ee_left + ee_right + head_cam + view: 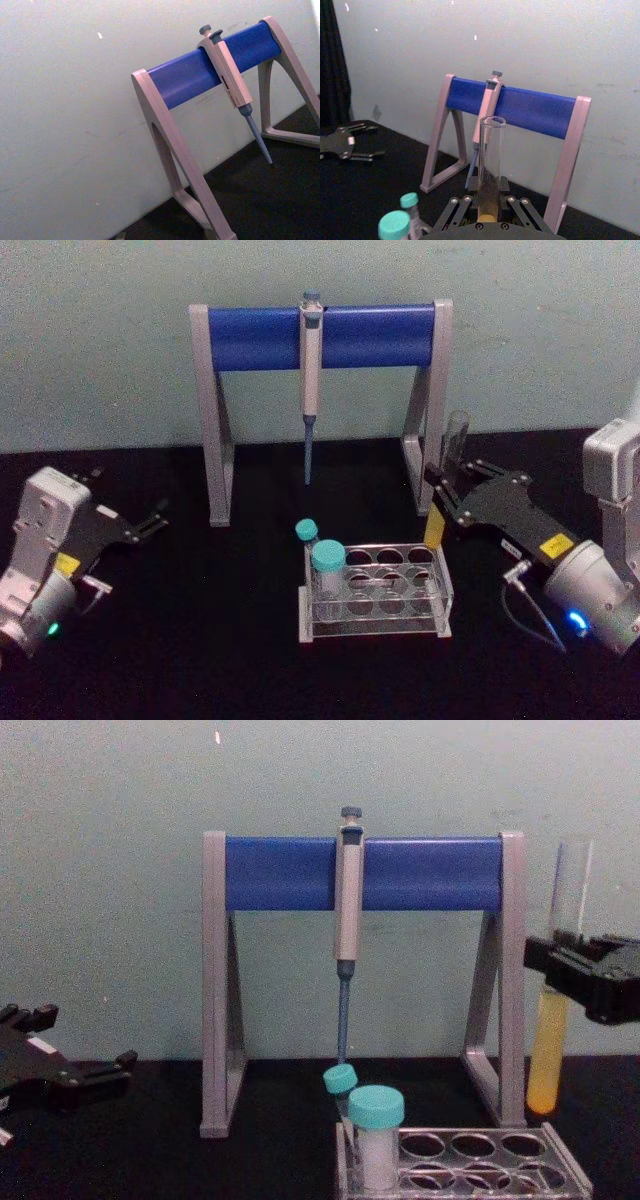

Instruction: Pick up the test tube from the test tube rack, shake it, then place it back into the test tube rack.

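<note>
Rack (pixel 375 628): front-centre on table (pixel 230 670), two teal-capped tubes (pixel 327 558) at its left end | right gripper (pixel 445 490): clenched on tube (pixel 457 435), upright, yellow liquid low, lifted just above rack's far right corner | left gripper (pixel 128 498): fingers spread, idle, far left | stand (pixel 320 335): at back, pipette (pixel 311 370) hanging.

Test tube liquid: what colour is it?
Yellow-orange liquid in the test tube, best seen in the chest view.
</note>
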Action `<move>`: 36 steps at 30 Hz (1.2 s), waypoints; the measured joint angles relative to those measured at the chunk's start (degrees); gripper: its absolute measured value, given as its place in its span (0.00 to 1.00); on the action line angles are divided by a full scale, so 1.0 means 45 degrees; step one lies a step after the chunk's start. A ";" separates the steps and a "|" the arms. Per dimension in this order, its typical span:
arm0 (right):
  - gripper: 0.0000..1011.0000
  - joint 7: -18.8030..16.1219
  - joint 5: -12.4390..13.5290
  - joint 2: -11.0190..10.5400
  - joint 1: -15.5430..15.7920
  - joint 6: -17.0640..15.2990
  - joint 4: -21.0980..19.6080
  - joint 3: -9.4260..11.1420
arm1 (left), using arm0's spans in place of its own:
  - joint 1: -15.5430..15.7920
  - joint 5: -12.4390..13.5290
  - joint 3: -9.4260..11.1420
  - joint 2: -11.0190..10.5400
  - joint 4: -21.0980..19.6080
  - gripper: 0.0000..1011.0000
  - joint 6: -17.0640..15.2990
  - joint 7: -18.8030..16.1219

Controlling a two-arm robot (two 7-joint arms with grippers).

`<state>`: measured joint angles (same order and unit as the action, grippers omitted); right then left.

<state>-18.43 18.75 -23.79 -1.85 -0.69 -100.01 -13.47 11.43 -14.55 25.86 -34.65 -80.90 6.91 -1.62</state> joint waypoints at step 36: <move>0.23 -0.0499 0.0137 0.0560 -0.1444 0.0424 0.1382 -0.0960 | 0.0000 -0.0001 0.0000 0.0000 0.0000 1.00 0.0000 0.0000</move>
<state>-20.67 19.36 -21.27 -8.35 1.22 -93.79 -17.79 11.43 -14.55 25.86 -34.65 -80.90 6.91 -1.62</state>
